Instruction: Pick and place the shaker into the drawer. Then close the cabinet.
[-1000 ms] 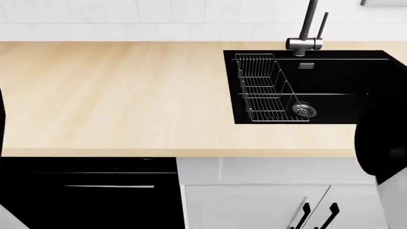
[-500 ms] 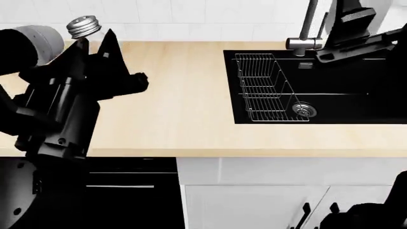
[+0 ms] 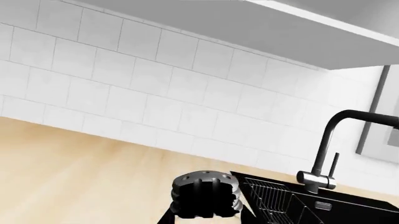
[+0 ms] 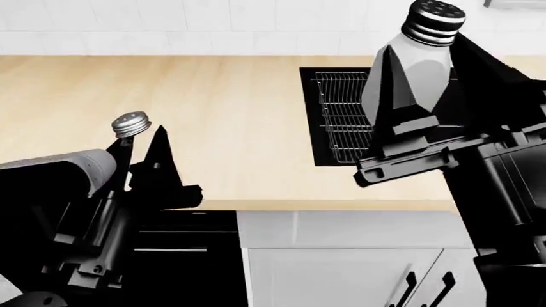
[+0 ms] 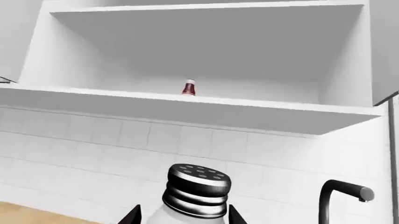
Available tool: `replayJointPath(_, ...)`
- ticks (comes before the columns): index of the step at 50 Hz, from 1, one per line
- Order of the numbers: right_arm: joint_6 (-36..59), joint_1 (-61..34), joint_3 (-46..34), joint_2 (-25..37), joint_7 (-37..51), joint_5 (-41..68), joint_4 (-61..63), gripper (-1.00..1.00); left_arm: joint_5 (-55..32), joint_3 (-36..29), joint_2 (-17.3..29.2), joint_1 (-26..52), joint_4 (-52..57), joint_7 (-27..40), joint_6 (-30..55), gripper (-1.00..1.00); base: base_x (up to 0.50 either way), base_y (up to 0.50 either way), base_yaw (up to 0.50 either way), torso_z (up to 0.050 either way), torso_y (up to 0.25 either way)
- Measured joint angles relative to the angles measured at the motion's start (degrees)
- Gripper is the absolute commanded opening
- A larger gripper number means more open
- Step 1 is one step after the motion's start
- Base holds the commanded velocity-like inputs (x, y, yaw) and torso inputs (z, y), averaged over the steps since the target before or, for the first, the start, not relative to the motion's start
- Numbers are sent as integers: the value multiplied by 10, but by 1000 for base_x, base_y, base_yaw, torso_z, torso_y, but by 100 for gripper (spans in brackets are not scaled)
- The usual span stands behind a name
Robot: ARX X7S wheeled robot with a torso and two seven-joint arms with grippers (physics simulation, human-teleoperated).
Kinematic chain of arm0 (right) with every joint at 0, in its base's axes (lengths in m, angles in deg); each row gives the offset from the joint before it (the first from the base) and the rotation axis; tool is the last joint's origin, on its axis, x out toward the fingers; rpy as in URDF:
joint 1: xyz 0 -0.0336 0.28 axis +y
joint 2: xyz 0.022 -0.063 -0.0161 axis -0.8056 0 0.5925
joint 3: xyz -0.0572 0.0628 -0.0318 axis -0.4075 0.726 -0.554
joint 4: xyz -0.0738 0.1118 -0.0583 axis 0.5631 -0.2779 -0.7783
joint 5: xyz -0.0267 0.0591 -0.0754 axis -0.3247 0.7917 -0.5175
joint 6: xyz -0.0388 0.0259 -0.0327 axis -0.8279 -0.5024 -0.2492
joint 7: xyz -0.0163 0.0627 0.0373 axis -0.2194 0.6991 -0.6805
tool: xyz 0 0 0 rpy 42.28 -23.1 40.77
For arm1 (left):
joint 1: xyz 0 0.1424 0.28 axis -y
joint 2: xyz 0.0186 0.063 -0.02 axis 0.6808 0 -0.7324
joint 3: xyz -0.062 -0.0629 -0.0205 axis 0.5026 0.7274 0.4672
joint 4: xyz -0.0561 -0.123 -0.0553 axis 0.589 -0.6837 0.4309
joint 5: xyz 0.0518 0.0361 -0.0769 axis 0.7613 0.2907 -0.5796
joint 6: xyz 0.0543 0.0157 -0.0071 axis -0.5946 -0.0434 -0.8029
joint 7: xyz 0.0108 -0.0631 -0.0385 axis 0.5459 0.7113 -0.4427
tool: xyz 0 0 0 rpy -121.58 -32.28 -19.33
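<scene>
pale wooden countertop (image 4: 239, 128) runs under a white tiled wall (image 3: 124, 93), with a black sink (image 4: 341, 160) set into it at the right, a wire rack (image 4: 341, 115) inside the sink and a dark tap (image 3: 327, 158) behind it; below the counter edge sit a black panel (image 4: 196, 256) and white cabinet doors (image 4: 341, 275) with short black handles; the right gripper (image 4: 426, 77) is raised in front of the sink, its two dark fingers (image 4: 388, 89) closed on either side of the shaker (image 4: 418, 64), which stands upright between them, whitish body below, ribbed grey perforated cap on top; the right wrist view shows the same cap close up, and beyond it an open white wall cupboard (image 5: 206, 70) with a small red-brown bottle (image 5: 188, 87) on its shelf; the left gripper (image 4: 140, 153) is low at the left over the counter's front edge, its fingers closed around a second small bottle (image 4: 132, 125) with a grey perforated cap poking out above the tips; no open drawer shows in any view.
</scene>
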Motion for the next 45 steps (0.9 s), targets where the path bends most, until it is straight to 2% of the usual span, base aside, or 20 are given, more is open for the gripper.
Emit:
replayJointPath(11,-30,25,-12,15,56,66,5,-100,13,-3,4,-21,4,-4,-7,-100,0,0,0,0,0)
replayJointPath(26,-45,47,-26,18,69,82,4,-100,25,-6,3,-33,2,-10,-12,-100,0,10,0,0,0)
replayJointPath(35,-50,59,-34,15,64,80,-1,-100,32,-9,2,-42,0,-15,-16,-100,-200,483,0,0,0)
replayJointPath(45,-52,61,-44,8,63,86,-6,-100,35,-10,1,-47,0,-16,-17,-100,-414,428,0,0,0)
